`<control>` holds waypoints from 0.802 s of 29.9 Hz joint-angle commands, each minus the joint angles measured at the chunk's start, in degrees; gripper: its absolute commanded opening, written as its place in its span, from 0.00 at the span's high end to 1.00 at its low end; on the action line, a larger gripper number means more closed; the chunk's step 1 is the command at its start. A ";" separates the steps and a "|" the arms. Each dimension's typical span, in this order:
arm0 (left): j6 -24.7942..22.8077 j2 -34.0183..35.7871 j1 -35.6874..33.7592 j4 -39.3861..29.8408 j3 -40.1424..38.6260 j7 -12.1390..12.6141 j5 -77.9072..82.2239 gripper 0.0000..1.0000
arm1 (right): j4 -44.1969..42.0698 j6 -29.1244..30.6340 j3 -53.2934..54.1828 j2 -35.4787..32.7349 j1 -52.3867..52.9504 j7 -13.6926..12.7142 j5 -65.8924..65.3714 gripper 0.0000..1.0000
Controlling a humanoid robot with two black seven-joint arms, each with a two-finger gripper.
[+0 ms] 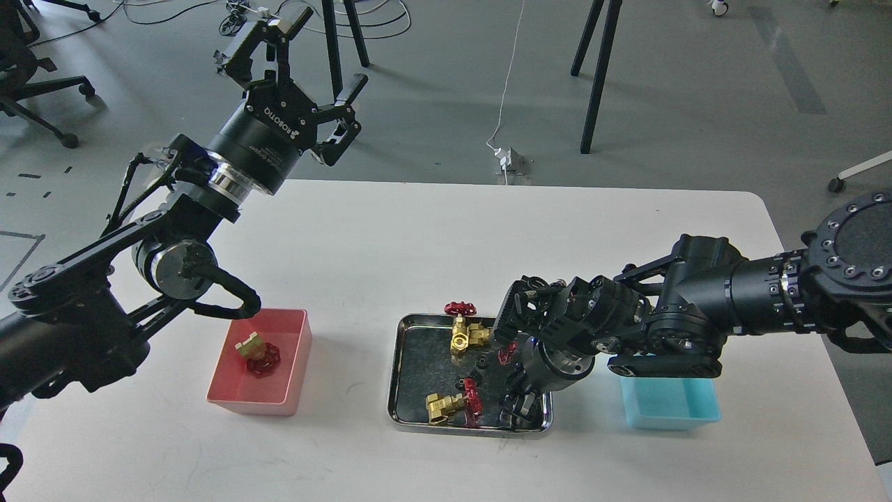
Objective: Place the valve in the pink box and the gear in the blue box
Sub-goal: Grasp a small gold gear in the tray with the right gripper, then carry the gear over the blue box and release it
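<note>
The pink box (pixel 298 359) stands at the front left with one brass valve (pixel 256 352) lying in it. The steel tray (pixel 396 380) holds two more valves in plain sight (pixel 463 331) (pixel 451 406), a red handwheel (pixel 507 353) half hidden by my right arm, and tiny black gears (pixel 479 362). My right gripper (pixel 520 404) points down into the tray's right end; its dark fingers cannot be told apart. The blue box (pixel 670 413) lies to the right, partly under my right arm. My left gripper (pixel 313 66) is open and empty, raised beyond the table's far left edge.
The white table (pixel 390 244) has rounded far corners. Beyond it on the floor are tripod legs (pixel 598 77), cables, a power strip (pixel 509 162) and an office chair (pixel 35 84) at the far left.
</note>
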 commanded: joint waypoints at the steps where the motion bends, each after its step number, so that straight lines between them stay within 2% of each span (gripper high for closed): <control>1: 0.01 -0.10 0.08 0.00 0.10 0.00 -0.02 0.08 | 0.00 0.00 -0.05 0.12 -0.06 0.01 0.03 0.67; 18: -0.08 -0.27 0.43 0.00 0.10 0.00 -0.02 0.08 | 1.04 0.18 0.04 -0.40 0.46 0.10 0.47 0.88; 24: -0.34 -0.27 0.52 0.00 0.01 0.00 -0.02 0.08 | 6.22 0.18 2.32 -8.03 8.45 0.89 5.38 0.89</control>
